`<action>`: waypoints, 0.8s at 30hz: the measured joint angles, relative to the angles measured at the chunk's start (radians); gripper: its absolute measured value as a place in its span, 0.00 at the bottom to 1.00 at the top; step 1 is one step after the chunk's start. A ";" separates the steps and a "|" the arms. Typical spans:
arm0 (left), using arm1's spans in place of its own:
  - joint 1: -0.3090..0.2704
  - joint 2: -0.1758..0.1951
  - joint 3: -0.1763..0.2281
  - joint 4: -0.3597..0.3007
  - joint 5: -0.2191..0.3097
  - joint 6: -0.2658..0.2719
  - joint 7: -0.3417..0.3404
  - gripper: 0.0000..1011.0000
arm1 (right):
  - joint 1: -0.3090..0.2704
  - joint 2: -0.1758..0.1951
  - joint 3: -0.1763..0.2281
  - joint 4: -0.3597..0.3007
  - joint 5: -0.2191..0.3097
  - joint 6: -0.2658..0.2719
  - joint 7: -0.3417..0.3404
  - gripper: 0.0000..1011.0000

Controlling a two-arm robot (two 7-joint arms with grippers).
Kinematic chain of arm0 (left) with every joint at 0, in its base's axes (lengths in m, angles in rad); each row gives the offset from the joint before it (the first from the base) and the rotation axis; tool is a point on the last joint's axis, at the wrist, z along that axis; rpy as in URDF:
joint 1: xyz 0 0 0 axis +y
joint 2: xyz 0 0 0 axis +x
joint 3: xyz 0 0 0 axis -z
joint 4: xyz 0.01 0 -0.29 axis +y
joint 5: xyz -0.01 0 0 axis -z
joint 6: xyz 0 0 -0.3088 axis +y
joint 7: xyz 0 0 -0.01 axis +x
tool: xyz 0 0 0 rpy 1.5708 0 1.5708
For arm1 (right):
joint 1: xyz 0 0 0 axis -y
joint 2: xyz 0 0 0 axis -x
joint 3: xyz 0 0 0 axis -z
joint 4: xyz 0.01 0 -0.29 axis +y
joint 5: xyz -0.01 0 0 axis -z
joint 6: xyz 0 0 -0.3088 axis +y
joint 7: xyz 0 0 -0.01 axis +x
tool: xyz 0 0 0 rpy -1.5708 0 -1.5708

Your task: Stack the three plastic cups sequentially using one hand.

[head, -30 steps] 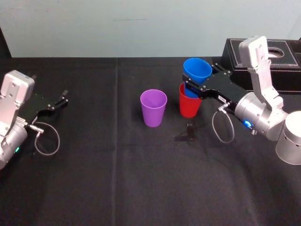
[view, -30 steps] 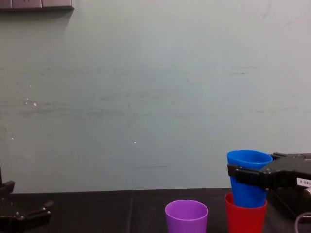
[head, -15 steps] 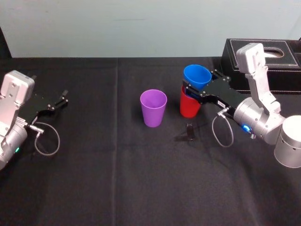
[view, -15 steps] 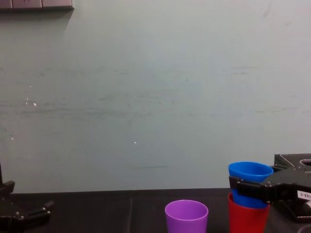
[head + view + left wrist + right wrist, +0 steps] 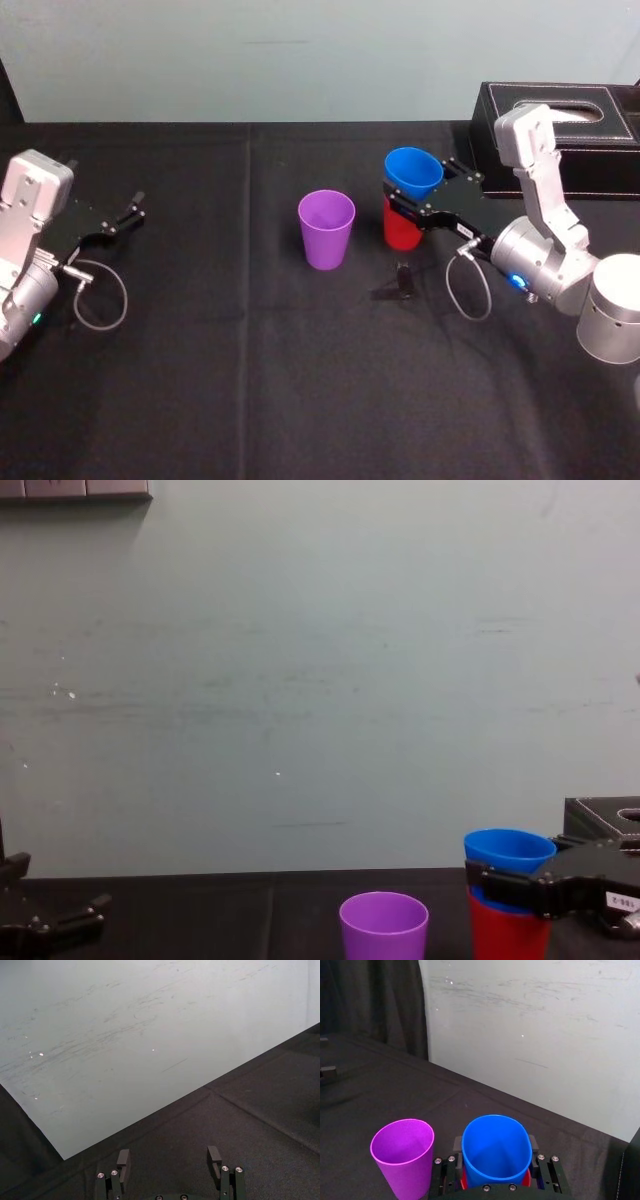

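The blue cup [image 5: 413,170] sits nested in the red cup [image 5: 400,234] right of the table's middle, its rim a little above the red rim. My right gripper [image 5: 415,186] is shut on the blue cup, one finger on each side of its body. From the side, the chest view gives the blue cup [image 5: 508,849] inside the red cup [image 5: 508,932]. The purple cup [image 5: 326,228] stands upright and alone just left of them, also in the right wrist view as the purple cup [image 5: 402,1157]. My left gripper [image 5: 135,208] rests open at the far left.
A black stitched box [image 5: 590,130] stands at the back right, close behind my right arm. A small dark object [image 5: 400,281] lies on the black cloth in front of the red cup. Open cloth stretches across the near half of the table.
My right gripper has come down and slightly left with the blue cup, sinking it deeper into the red cup. The purple cup and left arm have not moved.
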 joint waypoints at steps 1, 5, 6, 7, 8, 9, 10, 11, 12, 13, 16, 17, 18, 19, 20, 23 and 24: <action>0.000 0.000 0.000 0.000 0.000 0.000 0.000 0.99 | 0.000 -0.001 -0.001 0.002 -0.001 -0.002 0.001 0.72; 0.000 0.000 0.000 0.000 0.000 0.000 0.000 0.99 | 0.000 -0.002 -0.002 0.007 -0.004 -0.007 0.002 0.72; 0.000 0.000 0.000 0.000 0.000 0.000 0.000 0.99 | 0.000 -0.002 -0.002 0.008 -0.005 -0.008 0.002 0.72; 0.000 0.000 0.000 0.000 0.000 0.000 0.000 0.99 | 0.000 -0.002 -0.002 0.008 -0.006 -0.009 0.001 0.72; 0.000 0.000 0.000 0.000 0.000 0.000 0.000 0.99 | -0.001 -0.003 -0.003 0.009 -0.007 -0.011 0.001 0.72; 0.000 0.000 0.000 0.000 0.000 0.000 0.000 0.99 | -0.001 -0.003 -0.003 0.009 -0.007 -0.011 0.001 0.72; 0.000 0.000 0.000 0.000 0.000 0.000 0.000 0.99 | -0.001 -0.003 -0.002 0.009 -0.007 -0.011 0.001 0.72; 0.000 0.000 0.000 0.000 0.000 0.000 0.000 0.99 | -0.001 -0.003 -0.002 0.009 -0.007 -0.011 0.001 0.72; 0.000 0.000 0.000 0.000 0.000 0.000 0.000 0.99 | -0.001 -0.003 -0.002 0.009 -0.007 -0.011 0.001 0.72; 0.000 0.000 0.000 0.000 0.000 0.000 0.000 0.99 | -0.001 -0.003 -0.002 0.009 -0.007 -0.011 0.001 0.72; 0.000 0.000 0.000 0.000 0.000 0.000 0.000 0.99 | -0.001 -0.003 -0.002 0.008 -0.007 -0.011 0.001 0.72; 0.000 0.000 0.000 0.000 0.000 0.000 0.000 0.99 | -0.001 -0.003 -0.002 0.008 -0.007 -0.010 0.001 0.72; 0.000 0.000 0.000 0.000 0.000 0.000 0.000 0.99 | -0.001 -0.003 -0.002 0.008 -0.007 -0.010 0.001 0.72; 0.000 0.000 0.000 0.000 0.000 0.000 0.000 0.99 | -0.001 -0.002 -0.002 0.008 -0.006 -0.010 0.001 0.72; 0.000 0.000 0.000 0.000 0.000 0.000 0.000 0.99 | -0.001 -0.002 -0.002 0.008 -0.006 -0.010 0.001 0.75; 0.000 0.000 0.000 0.000 0.000 0.000 0.000 0.99 | -0.001 -0.002 -0.002 0.008 -0.006 -0.010 0.001 0.81; 0.000 0.000 0.000 0.000 0.000 0.000 0.000 0.99 | -0.001 -0.002 -0.002 0.008 -0.006 -0.009 0.001 0.82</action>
